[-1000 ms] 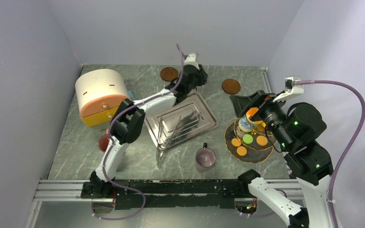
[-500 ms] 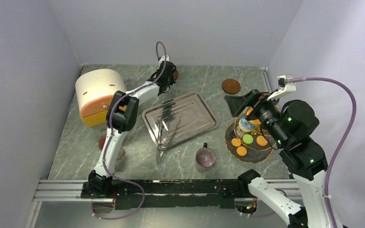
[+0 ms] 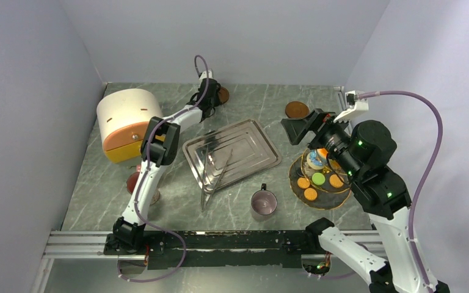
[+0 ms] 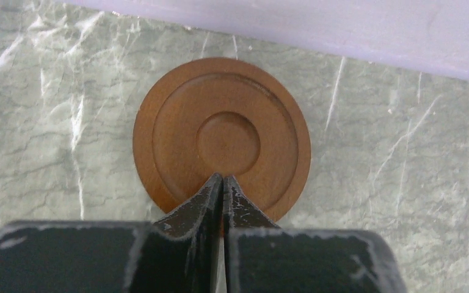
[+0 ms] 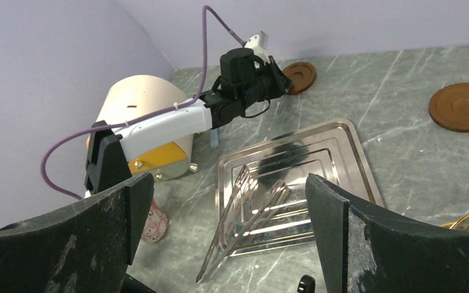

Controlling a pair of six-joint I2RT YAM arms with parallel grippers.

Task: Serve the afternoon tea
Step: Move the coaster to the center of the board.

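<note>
My left gripper (image 4: 221, 181) has its fingers pressed together. The tips meet over the near rim of a round brown wooden disc (image 4: 222, 131), but I cannot tell whether they touch it. My right gripper (image 5: 229, 183) is held above the table with its fingers spread wide.

The surface is a grey-green veined marble tabletop (image 3: 98, 195), closed in by pale lilac walls. The back wall stands just beyond the left gripper's disc, and there is bare marble on both sides of it. A second brown wooden disc (image 3: 297, 110) lies just beyond the right gripper, near the table's right edge.

Between the two grippers sits a rectangular steel tray (image 3: 253, 143) holding metal tongs (image 3: 217, 171), whose handles stick out over the tray's near rim. Left of the left gripper, and nearer me, is a cream drum-shaped container with an orange front (image 3: 128, 122).

Just on my side of the right gripper, partly under its wrist, a round amber-rimmed plate (image 3: 330, 205) carries the small round treats (image 3: 318, 179): orange ones, a green one and a blue one. The small pinkish-grey metal mug (image 3: 263, 202) stands upright, nearer me than the tray and left of the plate.
</note>
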